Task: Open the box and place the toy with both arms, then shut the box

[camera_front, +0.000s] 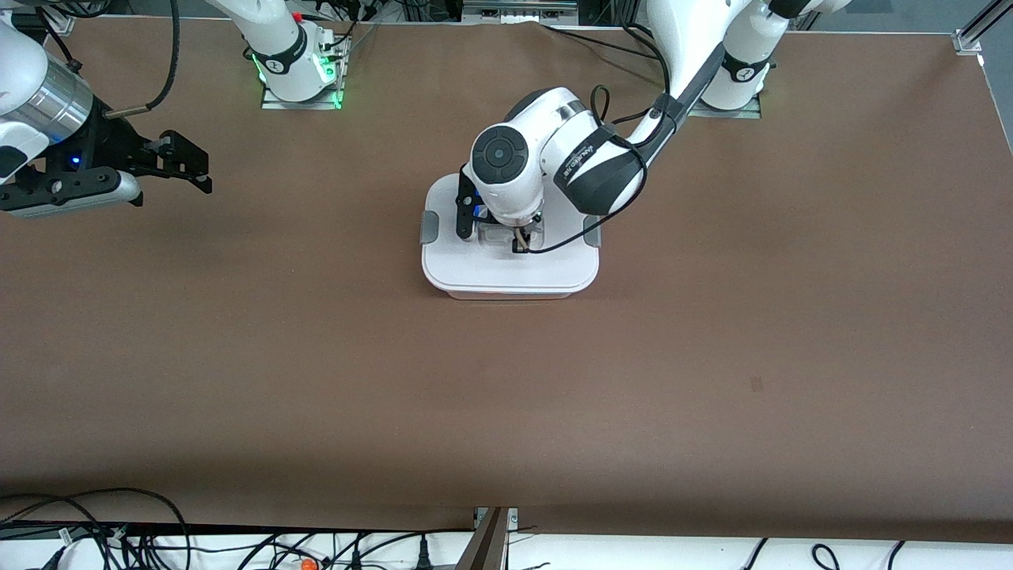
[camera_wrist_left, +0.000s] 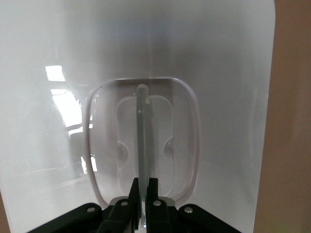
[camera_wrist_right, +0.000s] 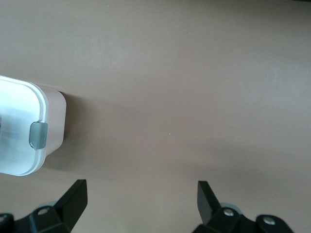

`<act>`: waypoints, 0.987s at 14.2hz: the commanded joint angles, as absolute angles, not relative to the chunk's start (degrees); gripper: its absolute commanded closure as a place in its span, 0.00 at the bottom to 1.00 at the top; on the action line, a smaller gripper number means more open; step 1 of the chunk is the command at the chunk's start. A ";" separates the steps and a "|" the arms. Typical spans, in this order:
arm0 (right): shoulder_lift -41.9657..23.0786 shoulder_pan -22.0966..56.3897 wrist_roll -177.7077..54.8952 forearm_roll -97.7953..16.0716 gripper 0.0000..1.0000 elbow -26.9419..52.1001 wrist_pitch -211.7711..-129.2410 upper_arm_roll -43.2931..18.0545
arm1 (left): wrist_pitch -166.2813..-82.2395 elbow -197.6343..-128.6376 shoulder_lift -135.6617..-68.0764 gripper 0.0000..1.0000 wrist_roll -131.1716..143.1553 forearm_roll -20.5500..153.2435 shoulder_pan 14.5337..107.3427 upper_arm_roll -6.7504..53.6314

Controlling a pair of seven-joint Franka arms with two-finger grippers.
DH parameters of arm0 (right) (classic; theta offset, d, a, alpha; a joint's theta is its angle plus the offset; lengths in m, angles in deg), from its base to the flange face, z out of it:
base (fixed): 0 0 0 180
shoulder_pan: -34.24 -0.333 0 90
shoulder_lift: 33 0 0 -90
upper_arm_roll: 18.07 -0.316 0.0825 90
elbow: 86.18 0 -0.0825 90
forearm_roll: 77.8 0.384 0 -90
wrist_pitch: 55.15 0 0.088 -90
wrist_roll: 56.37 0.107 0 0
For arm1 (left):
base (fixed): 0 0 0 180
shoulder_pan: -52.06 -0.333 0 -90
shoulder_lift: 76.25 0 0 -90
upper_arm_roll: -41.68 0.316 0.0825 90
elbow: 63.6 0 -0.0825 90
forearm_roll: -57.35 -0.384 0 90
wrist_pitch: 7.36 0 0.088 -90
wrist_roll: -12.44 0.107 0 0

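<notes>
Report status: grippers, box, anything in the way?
Left gripper shut on lid handle of box. Right gripper open, waiting over bare table at right arm's end. Lid on; toy not visible.

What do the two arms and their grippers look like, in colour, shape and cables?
Both arms are white with rounded shells, black joint bands and black cables. The left arm has a round dark-grey cap. The right gripper is black, with a silver wrist ring and a blue light.
</notes>
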State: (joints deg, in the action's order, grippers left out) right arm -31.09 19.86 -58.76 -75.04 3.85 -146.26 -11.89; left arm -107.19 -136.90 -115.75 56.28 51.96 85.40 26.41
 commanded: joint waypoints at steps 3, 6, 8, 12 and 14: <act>-28.87 20.36 -58.48 -73.75 0.00 2.59 -145.93 -11.92 | -104.66 -137.87 -114.66 0.01 56.13 49.88 84.94 26.74; -27.90 20.45 -58.31 -71.99 0.00 1.37 -146.20 -11.92 | -101.77 -137.08 -111.59 0.00 54.99 50.23 84.67 26.74; -27.64 20.80 -58.22 -71.82 0.00 0.39 -147.51 -11.57 | -97.30 -136.90 -107.73 0.00 49.74 50.15 84.67 26.82; -27.72 21.15 -58.31 -71.73 0.00 1.00 -149.90 -11.48 | -91.48 -136.64 -100.79 0.00 32.16 49.36 84.41 29.79; -27.63 21.41 -58.31 -72.52 0.00 1.10 -149.98 -11.39 | -91.21 -136.46 -97.62 0.00 30.38 49.53 81.44 33.75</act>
